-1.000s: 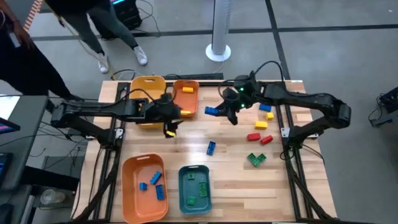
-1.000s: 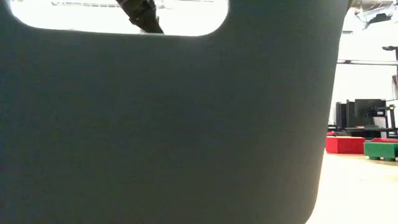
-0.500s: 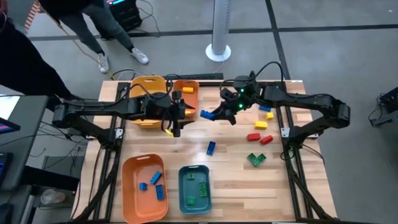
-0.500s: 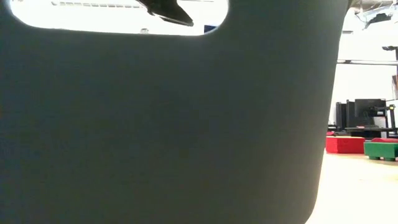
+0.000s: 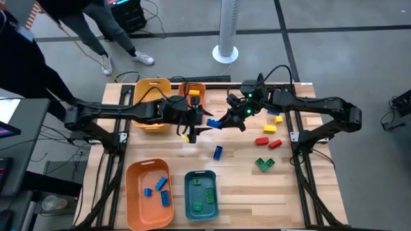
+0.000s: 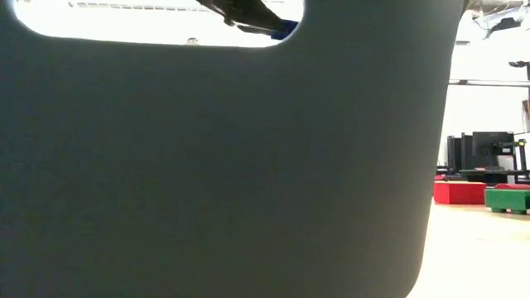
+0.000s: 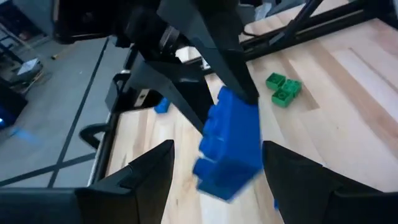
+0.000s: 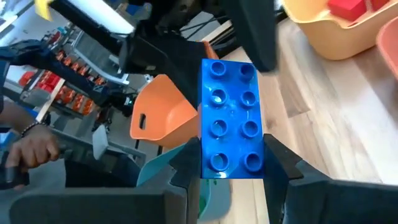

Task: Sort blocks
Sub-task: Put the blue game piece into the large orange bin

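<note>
Blocks lie scattered at centre and right of the high view: a blue one, red ones and a green pair. Right gripper, just above centre, is clamped on a blue brick. Left gripper faces it with jaws apart, its fingers either side of that brick, seemingly not touching. Low view is mostly blocked by a dark bin wall.
</note>
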